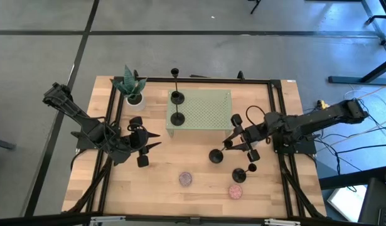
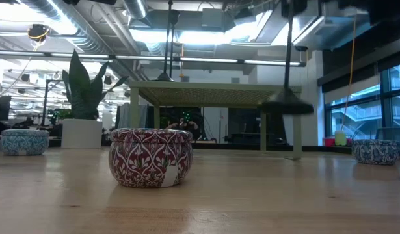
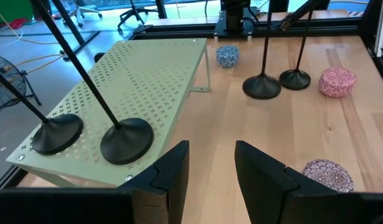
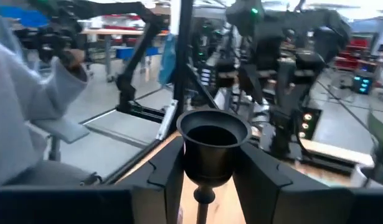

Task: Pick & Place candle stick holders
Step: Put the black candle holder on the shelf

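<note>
Patterned tin (image 2: 150,156) on wooden table (image 2: 252,195); ceiling ducts overhead.

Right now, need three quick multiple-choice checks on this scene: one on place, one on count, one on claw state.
1. The potted plant stands:
A. on the green platform
B. on the table, beside the platform
C. between the pink pucks

2. Black holders on the green platform:
A. one
B. two
C. four

3. The right claw is:
A. open and empty
B. closed on a holder's cup
C. holding a pink puck

Key:
1 B: the potted plant sits off the green platform, at its left.
2 B: two holders stand on it.
3 B: the right claw has its fingers against the holder's cup.
</note>
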